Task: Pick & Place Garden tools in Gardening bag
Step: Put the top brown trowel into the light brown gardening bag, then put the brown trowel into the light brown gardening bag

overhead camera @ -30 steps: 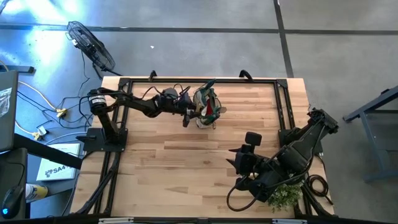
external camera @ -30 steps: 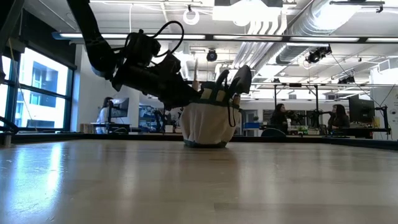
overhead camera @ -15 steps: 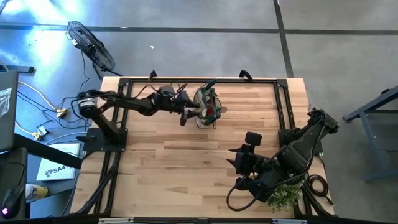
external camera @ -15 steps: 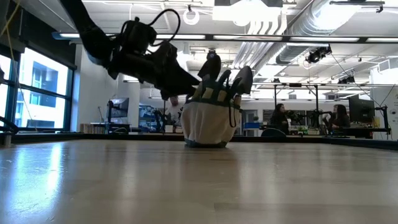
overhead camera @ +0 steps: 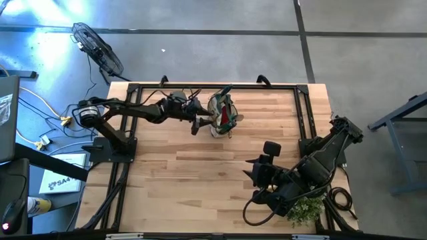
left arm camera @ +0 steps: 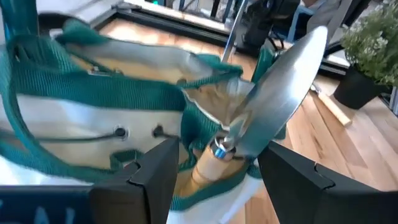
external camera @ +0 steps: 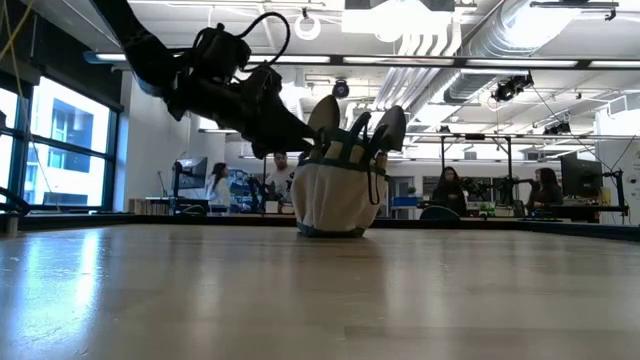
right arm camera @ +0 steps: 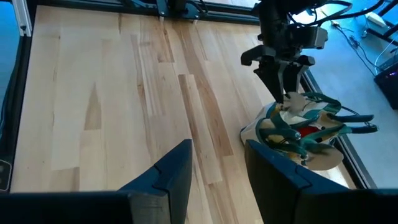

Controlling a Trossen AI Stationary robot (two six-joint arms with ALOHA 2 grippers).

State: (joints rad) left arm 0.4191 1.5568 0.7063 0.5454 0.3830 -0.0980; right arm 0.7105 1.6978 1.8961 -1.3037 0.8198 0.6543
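Observation:
The gardening bag (overhead camera: 221,115) stands on its base at the table's far middle, pale with green trim (external camera: 335,195). A trowel stands in it handle down (left arm camera: 208,168), blade up (left arm camera: 280,93). A second blade (external camera: 390,125) and a red glove (right arm camera: 308,132) show in the bag. My left gripper (left arm camera: 217,180) is open, level at the bag's left side (overhead camera: 198,123). Its fingers stand on either side of the trowel's handle, apart from it. My right gripper (right arm camera: 217,174) is open and holds nothing, raised over the near right (overhead camera: 257,177).
A bushy green plant (overhead camera: 305,208) in a dark pot stands at the near right corner, under my right arm. A pale wooden handle (left arm camera: 333,109) lies on the table near that pot. A black frame (overhead camera: 303,113) edges the table. Bare wood (overhead camera: 187,173) fills the near left.
My left gripper has risen and drawn back a little toward the table's left edge, away from the bag's rim. The trowel has stayed in the bag, and its blade now shows upright above the rim in the low view.

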